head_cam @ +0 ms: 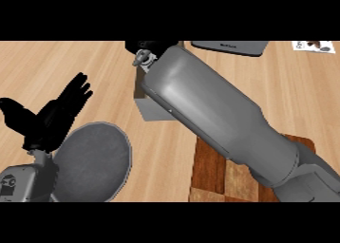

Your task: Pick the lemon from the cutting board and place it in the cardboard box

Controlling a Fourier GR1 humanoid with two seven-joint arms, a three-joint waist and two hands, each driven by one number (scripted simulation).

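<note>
My right forearm (215,118) runs from the lower right up to the top centre and fills the middle of the view. My right hand (143,46) shows only as a black patch at the arm's far end, over the cardboard box (152,113), of which one corner sticks out under the arm. The checkered wooden cutting board (213,176) lies at the lower right, partly under the forearm. No lemon shows on the board or anywhere else. My left hand (55,113) rests open at the left, fingers up.
A round grey plate (94,162) lies at the lower left, beside my left wrist. A grey flat object (229,47) and a small printed card (313,46) sit at the far edge. Bare wooden counter (299,90) spreads to the right.
</note>
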